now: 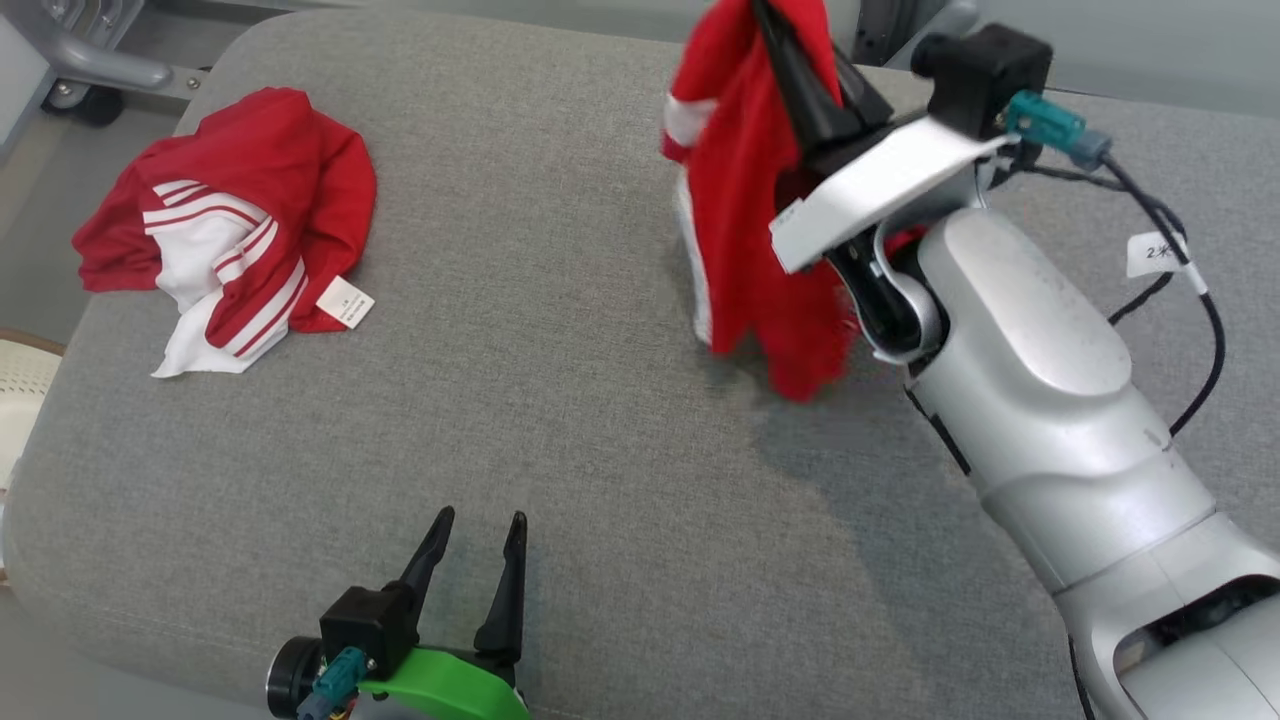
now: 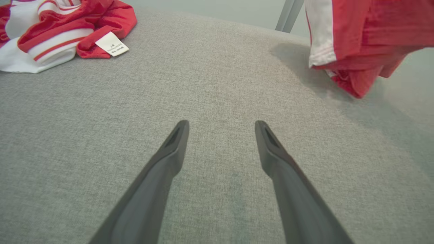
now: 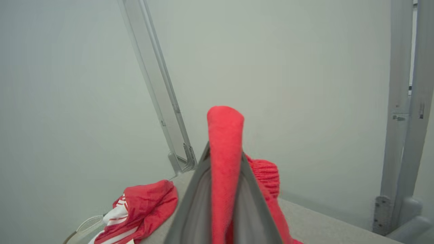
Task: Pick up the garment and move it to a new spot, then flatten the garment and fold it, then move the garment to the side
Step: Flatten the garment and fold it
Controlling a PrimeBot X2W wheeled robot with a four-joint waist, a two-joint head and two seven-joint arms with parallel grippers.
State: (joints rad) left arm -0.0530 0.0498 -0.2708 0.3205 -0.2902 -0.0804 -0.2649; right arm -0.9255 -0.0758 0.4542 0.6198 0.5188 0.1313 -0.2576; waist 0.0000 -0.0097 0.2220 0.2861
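Observation:
A red garment with white trim hangs bunched from my right gripper, which is shut on a fold of it at the far right of the grey cushioned surface. Its lower end hangs close over the cushion. In the right wrist view the red cloth is pinched between the two fingers and sticks out past the tips. The left wrist view has the hanging garment at the upper right. My left gripper stands open and empty low over the near edge, its fingers spread over bare fabric.
A second red and white striped garment lies crumpled at the far left, its white label turned out. Grey metal frame bars stand behind the cushion. A black cable loops beside my right arm. A pale woven rim shows at the left edge.

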